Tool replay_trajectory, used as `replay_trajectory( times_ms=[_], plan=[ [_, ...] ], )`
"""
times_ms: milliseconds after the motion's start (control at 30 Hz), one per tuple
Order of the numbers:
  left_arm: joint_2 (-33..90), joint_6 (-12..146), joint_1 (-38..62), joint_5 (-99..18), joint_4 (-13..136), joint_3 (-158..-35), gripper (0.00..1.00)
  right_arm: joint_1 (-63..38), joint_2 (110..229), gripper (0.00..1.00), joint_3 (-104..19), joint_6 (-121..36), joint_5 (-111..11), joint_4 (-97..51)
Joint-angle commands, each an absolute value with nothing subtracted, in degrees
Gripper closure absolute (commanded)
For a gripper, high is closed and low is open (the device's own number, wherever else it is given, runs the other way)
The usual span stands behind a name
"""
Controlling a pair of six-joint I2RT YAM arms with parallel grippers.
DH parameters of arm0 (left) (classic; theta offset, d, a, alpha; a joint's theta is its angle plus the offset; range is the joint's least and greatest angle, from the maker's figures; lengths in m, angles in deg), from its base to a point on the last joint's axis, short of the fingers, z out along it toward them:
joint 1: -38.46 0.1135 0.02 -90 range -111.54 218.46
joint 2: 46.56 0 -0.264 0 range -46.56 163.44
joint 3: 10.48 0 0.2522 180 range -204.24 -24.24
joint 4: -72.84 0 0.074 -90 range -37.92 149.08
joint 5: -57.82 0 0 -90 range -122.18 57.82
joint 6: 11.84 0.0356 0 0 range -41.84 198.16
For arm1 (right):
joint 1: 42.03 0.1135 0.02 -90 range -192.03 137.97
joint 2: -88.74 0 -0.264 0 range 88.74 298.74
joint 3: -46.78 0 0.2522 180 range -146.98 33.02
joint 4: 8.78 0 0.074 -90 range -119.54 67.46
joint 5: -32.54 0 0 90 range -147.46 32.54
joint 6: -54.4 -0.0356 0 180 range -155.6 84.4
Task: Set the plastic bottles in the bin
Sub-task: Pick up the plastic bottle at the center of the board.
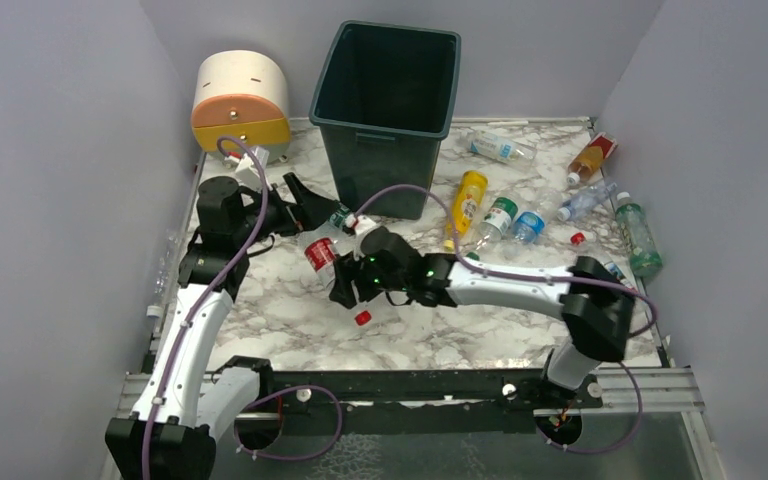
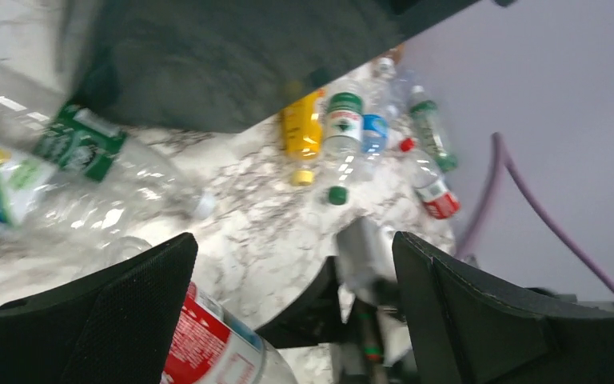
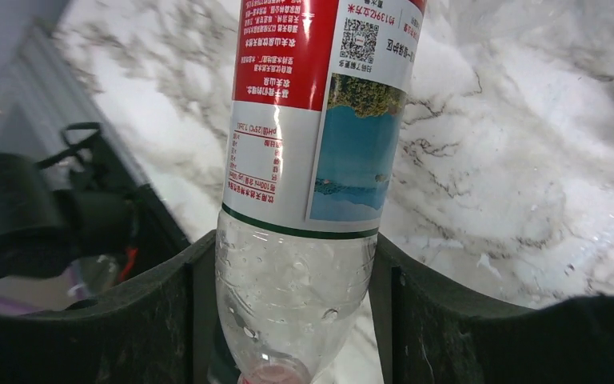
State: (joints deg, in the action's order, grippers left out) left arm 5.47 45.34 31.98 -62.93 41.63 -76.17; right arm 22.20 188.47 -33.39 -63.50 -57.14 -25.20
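left gripper (image 2: 292, 248) jaws spread wide, red-labelled bottle (image 2: 208, 352) beside one finger, dark bin (image 2: 232, 64) ahead, yellow bottle (image 2: 302, 128) beyond on marble table (image 2: 264, 216)

Plain pale-grey walls (image 1: 50, 200) around a white, grey-veined marble tabletop (image 1: 290, 320) under even light.

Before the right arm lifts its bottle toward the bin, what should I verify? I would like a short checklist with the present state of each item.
1. Right gripper fingers against both sides of the red-label bottle: ok.
2. Grip firm enough to lift: cannot tell; it sits on the clear part near the cap end, off the middle.
3. Bin upright, top open: ok.
4. Left gripper open and holding nothing: ok.
5. Way to the bin free: cannot tell; the left gripper and the purple cable are close to the line between bottle and bin.
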Motion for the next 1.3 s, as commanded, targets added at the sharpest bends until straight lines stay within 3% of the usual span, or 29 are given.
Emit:
replay_trajectory(
  times_ms=[0, 167, 367, 700, 900, 1267],
  plan=[
    [6.72, 33.68, 32.20, -76.79, 61.01, -72.00, 0.01, 22.74, 175.70, 0.36, -29.09, -63.46, -57.69, -25.00],
    [8.24, 21.58, 32.22, -80.22, 76.64, -67.39, 0.01, 22.74, 164.77, 0.36, -27.03, -63.21, -62.21, -31.22],
    [8.33, 21.98, 32.22, -78.65, 75.65, -69.38, 0.01, 22.74, 162.70, 0.36, -28.77, -62.28, -64.35, -36.64],
    [7.62, 32.59, 32.22, -71.46, 58.27, -75.40, 0.01, 22.67, 161.94, 0.36, -28.94, -64.55, -73.92, -42.63],
    [6.95, 27.88, 32.22, -73.21, 60.35, -71.33, 0.01, 22.74, 159.47, 0.35, -30.05, -64.10, -80.03, -42.39],
    [8.33, 14.66, 32.22, -78.16, 71.86, -64.26, 0.01, 22.75, 159.32, 0.35, -30.59, -61.01, -79.64, -32.36]
  ],
)
